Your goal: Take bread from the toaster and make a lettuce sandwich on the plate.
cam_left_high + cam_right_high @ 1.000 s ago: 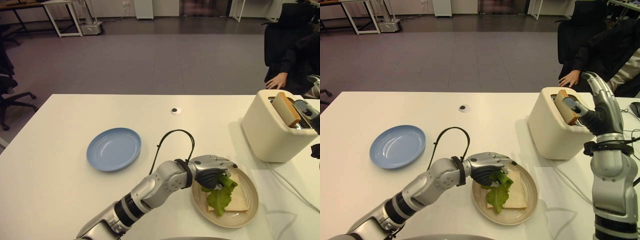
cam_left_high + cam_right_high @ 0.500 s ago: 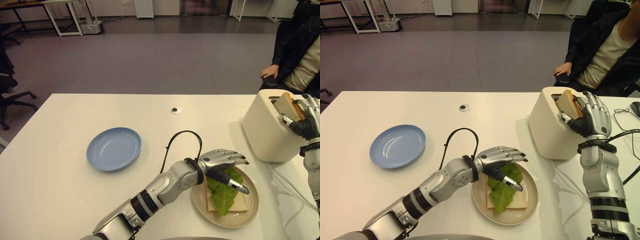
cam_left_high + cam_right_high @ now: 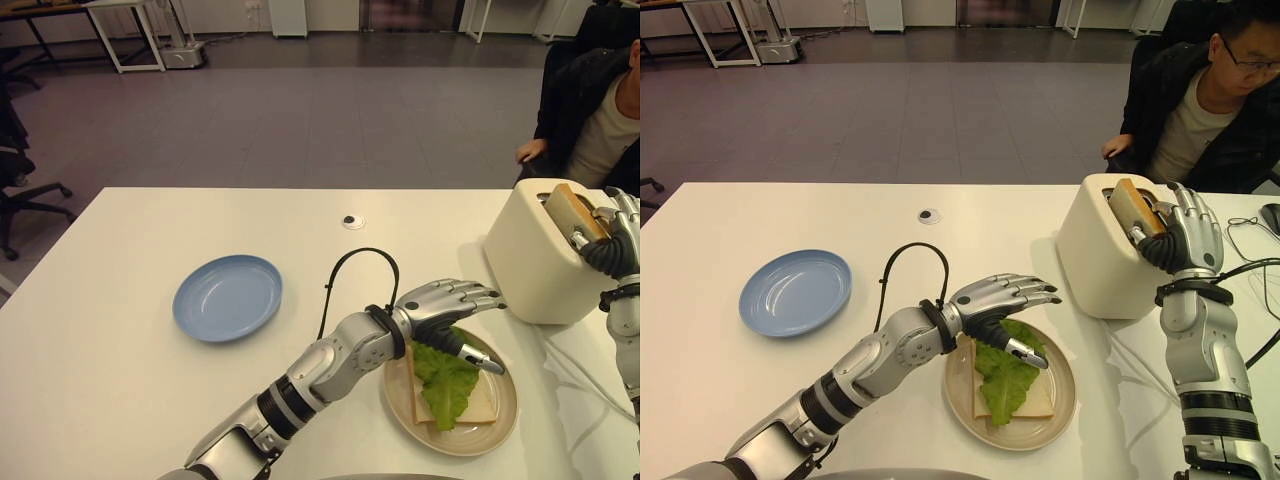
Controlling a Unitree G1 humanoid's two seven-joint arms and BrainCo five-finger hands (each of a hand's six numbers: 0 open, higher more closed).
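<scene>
1. Since a second ago the left hand [image 3: 998,300] has let go of the lettuce [image 3: 1002,372] and lifted off it. It was curled round the leaf then; now its fingers are spread wide and hold nothing.
2. That hand hangs just above the far side of the beige plate [image 3: 1068,388], fingertips pointing towards the toaster [image 3: 1092,262], with the thumb angled down over the leaf.
3. The lettuce lies flat on a slice of bread [image 3: 1040,402] on that plate (it covers most of the slice and leaves one near corner bare).
4. At the toaster the right hand [image 3: 1188,236] is wrapped round a second slice [image 3: 1126,206], which stands tilted and half out of the slot. This grip looks the same as half a second ago.
5. The open left hand and its forearm come in from the plate's left, the side away from the toaster.
6. Round about on the white table [image 3: 730,215]: an empty blue plate [image 3: 795,290] well off to the left, a small round grommet [image 3: 929,214] near the far edge, and a black cable [image 3: 910,246] looping up from the left wrist.
</scene>
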